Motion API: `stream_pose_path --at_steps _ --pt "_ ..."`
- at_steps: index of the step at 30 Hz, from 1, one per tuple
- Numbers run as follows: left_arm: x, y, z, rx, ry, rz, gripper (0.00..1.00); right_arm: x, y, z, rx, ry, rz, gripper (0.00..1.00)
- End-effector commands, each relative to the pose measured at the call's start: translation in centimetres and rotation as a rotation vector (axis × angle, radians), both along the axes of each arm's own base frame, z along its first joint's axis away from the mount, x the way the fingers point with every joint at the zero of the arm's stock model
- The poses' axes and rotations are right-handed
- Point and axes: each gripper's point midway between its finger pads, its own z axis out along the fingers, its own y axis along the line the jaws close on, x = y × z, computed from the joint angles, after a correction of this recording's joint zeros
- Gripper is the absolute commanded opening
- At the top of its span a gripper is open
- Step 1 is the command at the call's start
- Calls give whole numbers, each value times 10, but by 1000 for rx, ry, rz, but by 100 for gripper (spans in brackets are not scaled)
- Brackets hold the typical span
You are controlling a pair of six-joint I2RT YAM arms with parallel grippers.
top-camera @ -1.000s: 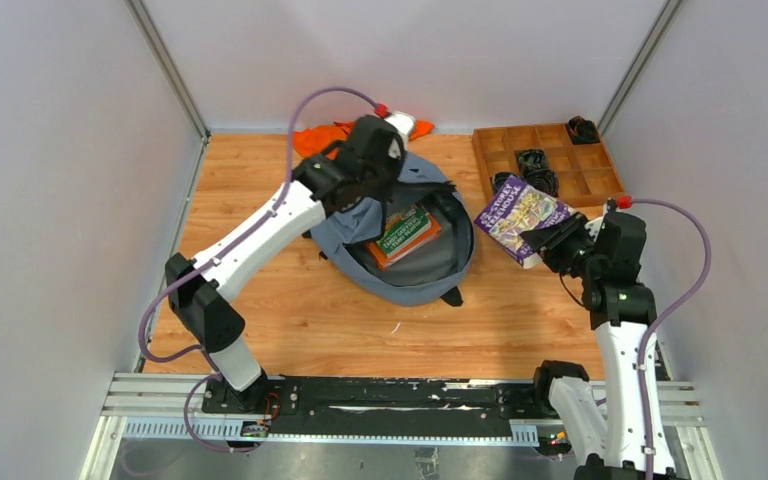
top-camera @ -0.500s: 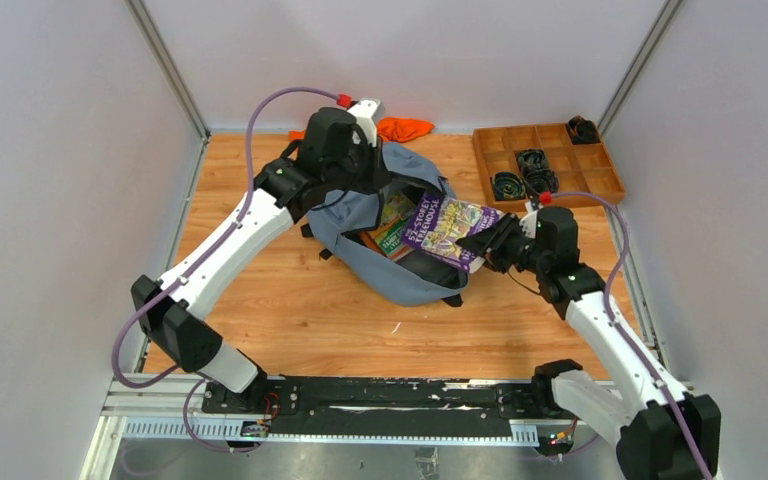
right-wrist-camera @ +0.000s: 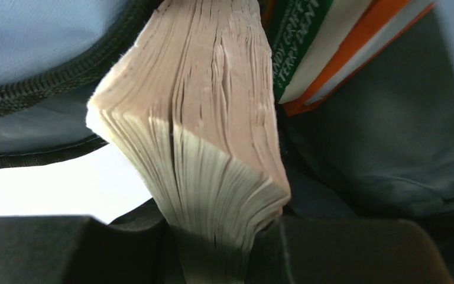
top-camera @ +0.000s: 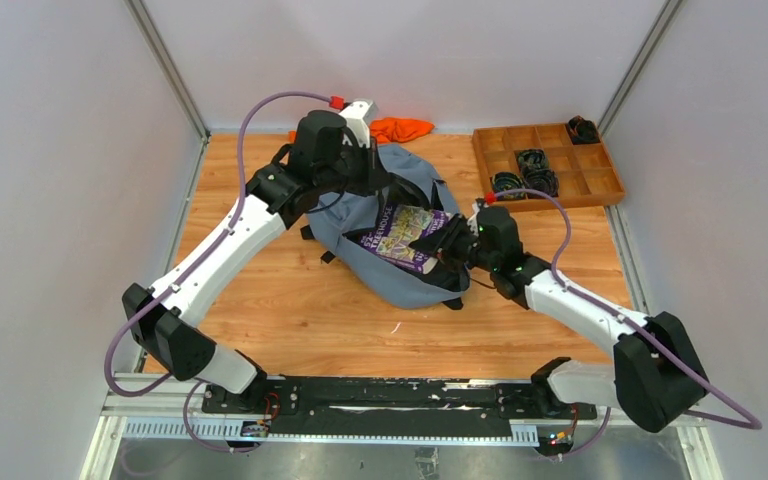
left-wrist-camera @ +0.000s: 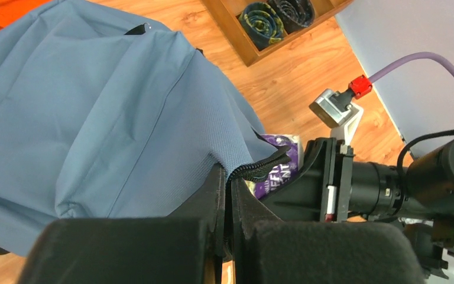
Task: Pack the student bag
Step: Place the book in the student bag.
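The grey-blue student bag [top-camera: 400, 275] lies open at mid table. My left gripper [top-camera: 385, 190] is shut on the zipper edge of its flap [left-wrist-camera: 254, 168] and holds the opening up. My right gripper [top-camera: 440, 245] is shut on a purple book [top-camera: 400, 235], which sits partway inside the bag's mouth. In the right wrist view the book's page edges [right-wrist-camera: 213, 148] fill the frame between the jaws, with an orange and green book [right-wrist-camera: 325, 53] lying inside the bag. The purple cover also shows in the left wrist view [left-wrist-camera: 278, 174].
A wooden divided tray [top-camera: 550, 165] with dark coiled items stands at the back right. An orange cloth [top-camera: 400, 128] lies behind the bag by the back wall. Grey walls close in the wooden table [top-camera: 290, 310] on three sides.
My right gripper has carried the purple book left from beside the tray into the bag's mouth. My left arm has lifted the flap higher.
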Motion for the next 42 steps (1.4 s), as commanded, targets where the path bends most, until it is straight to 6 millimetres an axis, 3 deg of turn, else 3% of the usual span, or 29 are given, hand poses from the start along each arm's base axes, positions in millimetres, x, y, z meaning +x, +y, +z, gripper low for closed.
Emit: stream_pose_path --at_steps 1,10,19,20,23,24,26,29,37,42 --pt "-9 -7 52 -136 -118 -54 0 28 14 52 86 -210 -104 0" --pt "-22 -14 40 -152 -73 -119 0 71 13 30 -26 -254 -300 0" --pt "-27 -18 32 -151 -41 -156 0 113 56 21 -138 -277 -326 0" --pt "-27 -18 32 -150 -41 -153 0 115 63 16 -156 -261 -298 9" --pt "-24 -14 28 -129 -28 -132 0 107 73 -1 -160 -220 -230 58" --pt "-24 -13 26 -119 -24 -125 0 102 73 -5 -154 -205 -216 69" --pt "-23 -10 23 -114 -26 -116 0 90 70 -15 -182 -170 -187 82" --pt "-22 -8 22 -120 -31 -110 0 73 59 -16 -217 -159 -151 89" --pt "-15 -4 12 -108 -8 -99 0 35 33 -6 -323 -177 -55 96" --pt "-14 -8 0 -94 13 -124 0 13 0 -22 -443 -128 -54 96"
